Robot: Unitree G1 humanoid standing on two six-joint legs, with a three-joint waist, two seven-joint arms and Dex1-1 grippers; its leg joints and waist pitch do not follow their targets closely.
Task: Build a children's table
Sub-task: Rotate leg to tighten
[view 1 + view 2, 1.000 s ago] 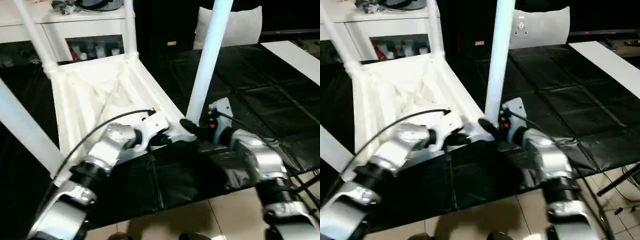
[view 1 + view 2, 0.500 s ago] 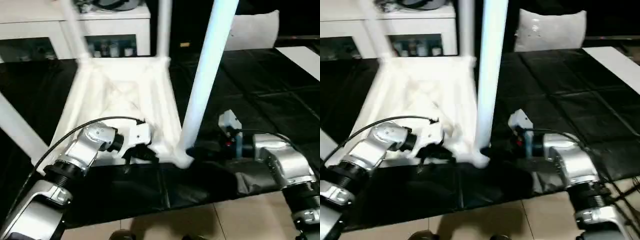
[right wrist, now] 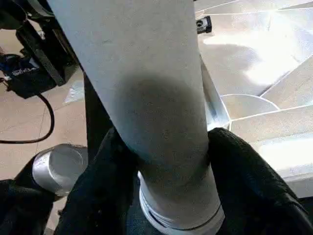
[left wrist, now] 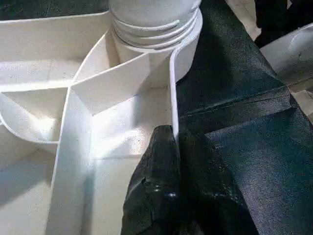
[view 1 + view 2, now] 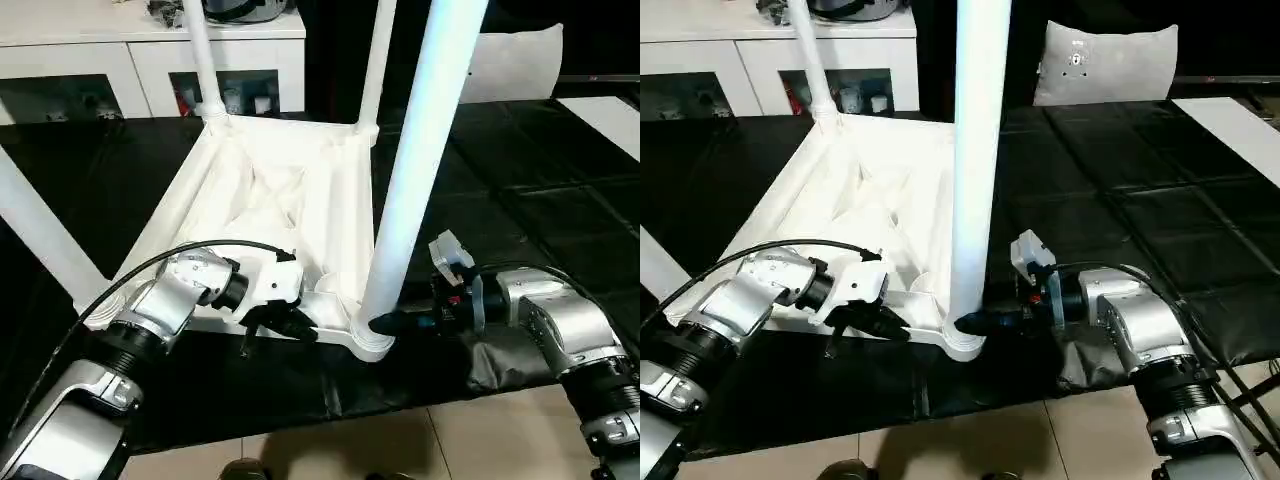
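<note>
At the near edge of the black-covered surface [image 5: 560, 200], we see our right gripper [image 3: 161, 161] clasping the base of the long round white plastic leg [image 5: 420, 160], a black finger on each side. Our left gripper [image 4: 171, 186] pinches the thin rim of the upturned white plastic children's table [image 5: 270, 200] beside that corner socket.

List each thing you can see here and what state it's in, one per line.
Table top: upside down on the black mat, ribbed underside up.
Near leg: upright in the near corner socket.
Far legs: standing in their sockets.
Left tool: shut on the top's near rim.
Right tool: fingers on either side of the near leg's base.
Cabinet: doors closed.
</note>
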